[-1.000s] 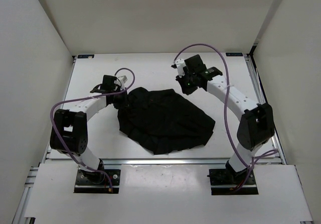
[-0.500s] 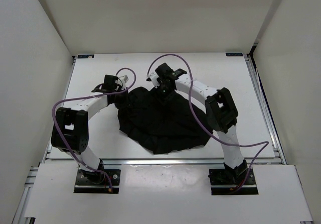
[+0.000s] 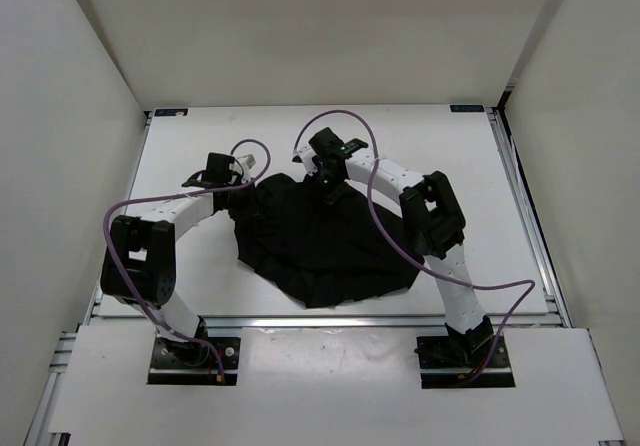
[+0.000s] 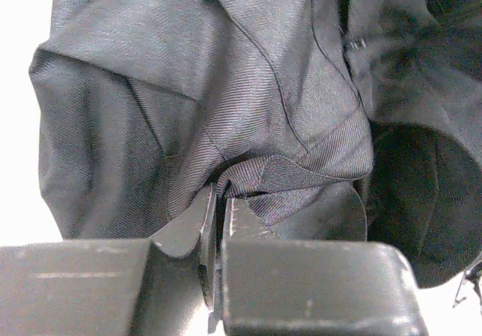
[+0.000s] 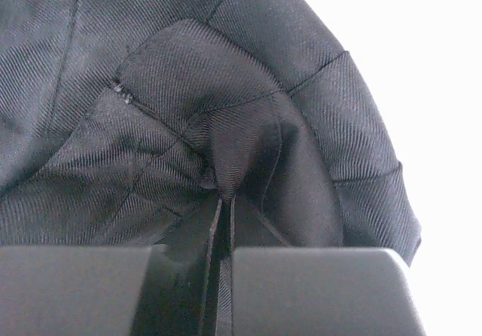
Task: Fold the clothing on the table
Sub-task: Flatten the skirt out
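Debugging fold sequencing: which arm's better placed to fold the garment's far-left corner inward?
Left, probably: left pincer is shut on the clothing at that corner; right pincer pinches the far edge.

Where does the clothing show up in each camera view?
Top external: the clothing lies crumpled in the middle of the table.
Left wrist: clothing fills most of the picture, a fold pinched in the left end effector.
Right wrist: clothing covers left and centre, a fold pinched in the right end effector.
Shared landmark: the white table, at the left wrist view's left edge and the right wrist view's right side.
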{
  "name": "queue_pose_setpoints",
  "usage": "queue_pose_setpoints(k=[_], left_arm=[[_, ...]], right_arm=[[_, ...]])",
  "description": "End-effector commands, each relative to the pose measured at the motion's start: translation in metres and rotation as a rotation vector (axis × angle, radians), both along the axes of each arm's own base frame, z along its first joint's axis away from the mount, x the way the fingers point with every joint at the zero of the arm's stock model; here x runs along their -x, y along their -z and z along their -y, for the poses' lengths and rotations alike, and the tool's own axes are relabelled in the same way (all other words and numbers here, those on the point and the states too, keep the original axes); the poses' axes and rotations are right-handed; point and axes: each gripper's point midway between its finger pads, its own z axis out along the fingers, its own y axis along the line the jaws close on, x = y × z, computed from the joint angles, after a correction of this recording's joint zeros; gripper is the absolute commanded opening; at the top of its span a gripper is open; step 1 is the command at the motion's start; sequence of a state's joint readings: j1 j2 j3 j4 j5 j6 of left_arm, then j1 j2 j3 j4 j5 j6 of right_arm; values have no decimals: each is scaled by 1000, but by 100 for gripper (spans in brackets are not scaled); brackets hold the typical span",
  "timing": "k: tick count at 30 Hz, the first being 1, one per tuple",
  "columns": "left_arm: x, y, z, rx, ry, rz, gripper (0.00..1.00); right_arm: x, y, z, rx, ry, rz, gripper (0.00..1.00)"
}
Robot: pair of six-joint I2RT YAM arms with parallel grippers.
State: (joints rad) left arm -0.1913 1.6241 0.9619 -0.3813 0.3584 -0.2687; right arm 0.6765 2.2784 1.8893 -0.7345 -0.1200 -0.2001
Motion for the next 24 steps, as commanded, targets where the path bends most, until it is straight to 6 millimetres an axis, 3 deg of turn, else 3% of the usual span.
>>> queue_pose_setpoints(k=[1, 2, 4, 5, 9, 10, 11, 14, 15, 17, 20, 24], left_arm=[[-8, -25, -1, 37, -10, 75, 0], [-9, -25, -6, 39, -24, 73, 0], [-11, -26, -11, 54, -55, 75, 0], [-16, -27, -15, 71, -70, 89, 0], [-22, -33, -24, 169, -143, 94, 0], [-22, -34, -23, 185, -149, 96, 0], [-23, -35, -24, 192, -160, 100, 0], [-17, -34, -17, 208, -145, 96, 0], [-16, -31, -14, 202, -136, 95, 0], [-12, -26, -9, 219, -137, 82, 0], [-9, -23, 1, 233, -119, 72, 0], [-13, -25, 11, 244, -93, 58, 0]], right_arm=[[8, -47, 13, -11, 16, 69, 0], [4, -69, 22, -28, 42, 102, 0], [3, -93, 41, -60, 97, 110, 0], [1, -118, 52, -93, 126, 141, 0], [8, -141, 114, -157, 283, 129, 0], [19, -126, 122, -158, 297, 89, 0], [26, -122, 141, -161, 354, 67, 0], [51, -105, 167, -219, 452, -14, 0], [52, -114, 172, -268, 461, 5, 0], [72, -98, 173, -315, 500, -56, 0], [83, -97, 176, -377, 532, -73, 0], [76, -98, 178, -426, 569, -97, 0]])
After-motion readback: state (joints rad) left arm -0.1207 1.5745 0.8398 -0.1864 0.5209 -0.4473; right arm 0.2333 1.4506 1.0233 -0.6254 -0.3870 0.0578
